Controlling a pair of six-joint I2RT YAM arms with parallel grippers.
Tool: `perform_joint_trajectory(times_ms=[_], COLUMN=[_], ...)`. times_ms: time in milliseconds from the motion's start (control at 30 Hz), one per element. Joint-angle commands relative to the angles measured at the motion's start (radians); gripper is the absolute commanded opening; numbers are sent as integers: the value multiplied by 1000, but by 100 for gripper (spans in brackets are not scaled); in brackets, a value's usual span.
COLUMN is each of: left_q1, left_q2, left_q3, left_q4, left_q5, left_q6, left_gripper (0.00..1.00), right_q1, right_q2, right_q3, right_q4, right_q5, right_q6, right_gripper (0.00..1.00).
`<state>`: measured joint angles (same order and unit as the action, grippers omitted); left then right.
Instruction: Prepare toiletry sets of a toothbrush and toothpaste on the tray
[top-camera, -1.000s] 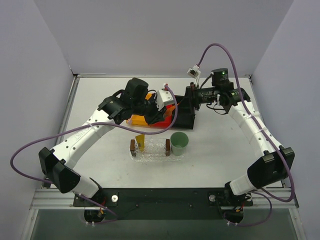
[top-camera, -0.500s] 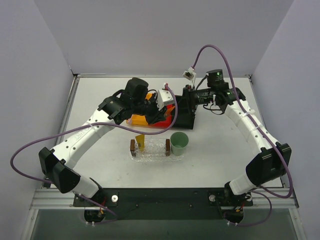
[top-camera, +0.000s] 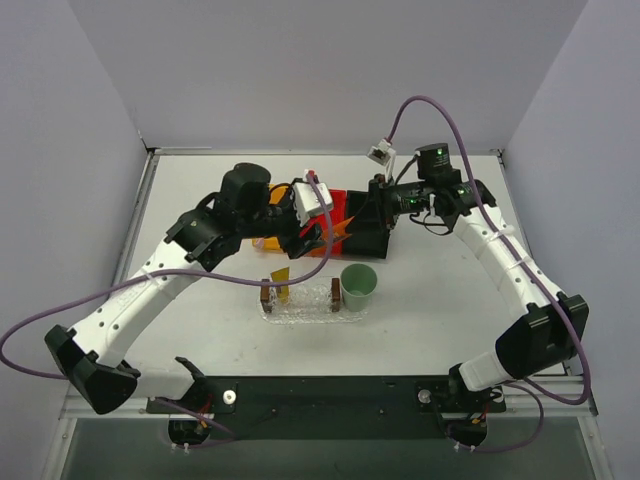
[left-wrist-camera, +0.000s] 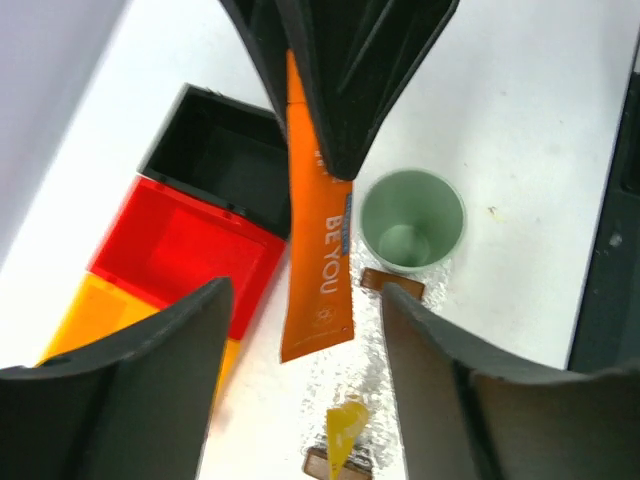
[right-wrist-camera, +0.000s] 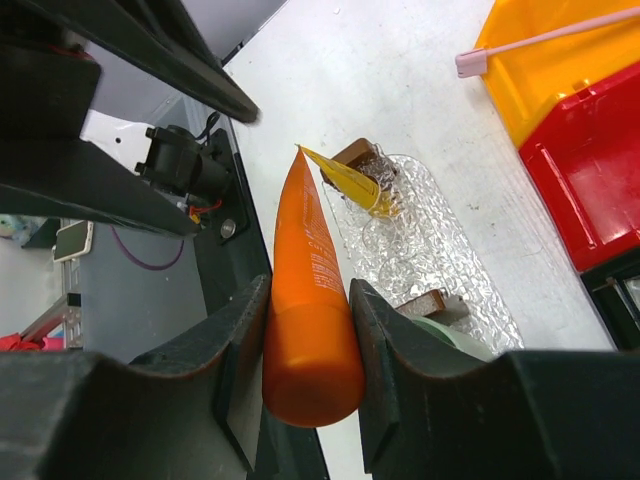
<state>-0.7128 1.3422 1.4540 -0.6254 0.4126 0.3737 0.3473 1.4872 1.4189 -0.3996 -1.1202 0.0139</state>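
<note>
**Near.** The clear, bumpy oval tray (top-camera: 300, 308) lay on the white bench (top-camera: 450, 290), just beyond the arm bases. A yellow toothpaste tube (top-camera: 281, 284) stood tilted at the tray's left end, leaning by a small brown block (top-camera: 265, 292). A second brown block (top-camera: 335, 294) sat toward the right end. A pale green cup (top-camera: 358, 283) stood upright, touching that end of the tray.

**Middle.** The orange toothpaste tube (left-wrist-camera: 318, 270) hung in the air beyond the tray, between the two arms. The right fingers (right-wrist-camera: 240, 350) were closed on its thick end, one pad pressed to each flat side, and its tapered end pointed toward the tray. The left fingers (left-wrist-camera: 190, 340) stood spread wide, one on either side of the tube's lower half. A clear gap showed on both sides, so they touched nothing and held nothing. In the left wrist view the tube's free end hung between the red bin and the cup.

**Far.** Three rectangular bins stood side by side in a row: orange bin (right-wrist-camera: 560, 70), red bin (right-wrist-camera: 590, 170) and black bin (left-wrist-camera: 215, 160). The pale pink toothbrush (right-wrist-camera: 560, 38) lay across the orange bin, its head jutting past the rim over the bench, well apart from both sets of fingers.
</note>
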Motion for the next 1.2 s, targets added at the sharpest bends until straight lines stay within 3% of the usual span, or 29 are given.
perform_joint_trajectory(times_ms=[0, 133, 333, 467, 667, 967, 1167], left_q1=[9, 79, 248, 273, 273, 273, 273], left_q2=[-115, -166, -181, -143, -81, -32, -23], left_q3=[-13, -50, -93, -115, -185, -231, -205], left_q4=[137, 240, 478, 611, 886, 1185, 1216], left_q5=[-61, -28, 90, 192, 337, 410, 434], left_q6=[-35, -145, -470, -678, -933, -1183, -1219], left_gripper=[76, 83, 84, 84, 84, 85, 86], right_q1=[-27, -73, -162, -166, -166, -160, -133], right_q2=[-94, -148, -212, -235, -209, -209, -225], right_q3=[2, 14, 11, 3, 18, -6, -32], right_q4=[48, 137, 488, 668, 807, 871, 814], right_q5=[10, 22, 34, 71, 65, 66, 66], right_q6=[12, 121, 458, 601, 776, 839, 773], right_gripper=[0, 0, 0, 0, 0, 0, 0])
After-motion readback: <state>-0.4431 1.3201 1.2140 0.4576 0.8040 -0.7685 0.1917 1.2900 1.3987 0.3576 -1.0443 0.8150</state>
